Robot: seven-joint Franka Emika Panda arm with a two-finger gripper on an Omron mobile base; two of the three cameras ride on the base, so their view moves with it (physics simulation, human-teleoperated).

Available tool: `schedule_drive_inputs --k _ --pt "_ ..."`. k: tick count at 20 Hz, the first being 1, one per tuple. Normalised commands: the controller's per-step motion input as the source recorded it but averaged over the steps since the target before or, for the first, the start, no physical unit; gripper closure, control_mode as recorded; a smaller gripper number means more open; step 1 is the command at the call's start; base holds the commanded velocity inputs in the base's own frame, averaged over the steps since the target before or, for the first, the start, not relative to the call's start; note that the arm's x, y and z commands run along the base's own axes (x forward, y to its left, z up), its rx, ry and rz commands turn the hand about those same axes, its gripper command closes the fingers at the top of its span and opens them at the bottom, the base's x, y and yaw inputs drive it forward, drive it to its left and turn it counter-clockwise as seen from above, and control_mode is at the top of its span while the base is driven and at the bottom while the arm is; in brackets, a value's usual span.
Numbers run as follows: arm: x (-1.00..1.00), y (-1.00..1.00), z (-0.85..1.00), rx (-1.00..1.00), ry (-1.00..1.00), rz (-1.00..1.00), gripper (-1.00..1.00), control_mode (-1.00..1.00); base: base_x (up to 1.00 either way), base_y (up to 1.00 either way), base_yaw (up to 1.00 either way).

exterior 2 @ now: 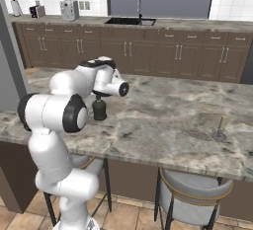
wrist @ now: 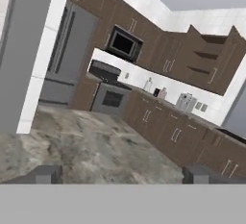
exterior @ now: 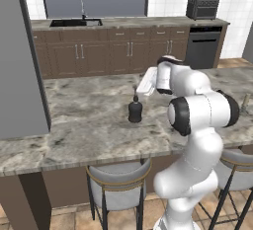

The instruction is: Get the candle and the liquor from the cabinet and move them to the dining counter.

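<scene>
The gripper (wrist: 120, 174) is standing wide open (holding nothing) because the liquor (exterior: 135, 109) is resting upright on the dining counter (exterior: 89, 125), apart from the candle (exterior 2: 220, 128).

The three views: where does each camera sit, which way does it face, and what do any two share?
Left base view: behind the arm's left, facing the grey-beige veined marble dining counter; white arm at lower right.
Right base view: behind its right, same counter; arm at lower left.
Hand view: on the hand, tilted, facing the open dark brown wooden wall cabinet; open gripper at the bottom.
Both base views share the squat black bell-shaped liquor bottle and cream candle in a grey candlestick.
</scene>
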Motion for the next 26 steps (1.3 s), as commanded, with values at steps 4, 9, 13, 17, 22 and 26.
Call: schedule_drive_inputs --k 4,9,13,17,22,26 --pt "-0.39 -0.07 0.79 -0.01 0.15 -0.08 -1.00 -1.00 0.00 0.00 0.00" --pt "-0.63 -0.11 0.69 0.00 0.19 -0.10 -1.00 -1.00 0.00 0.00 0.00" --pt "-0.88 -0.08 0.56 0.00 0.21 -0.18 -1.00 -1.00 0.00 0.00 0.00" --pt "-0.99 -0.16 0.45 0.00 0.18 -0.20 -1.00 -1.00 0.00 0.00 0.00" --pt "-1.00 -0.25 0.41 0.00 0.15 -0.20 -1.00 -1.00 0.00 0.00 0.00" --pt "-1.00 -0.30 0.40 0.00 0.13 -0.21 -1.00 -1.00 0.00 0.00 0.00"
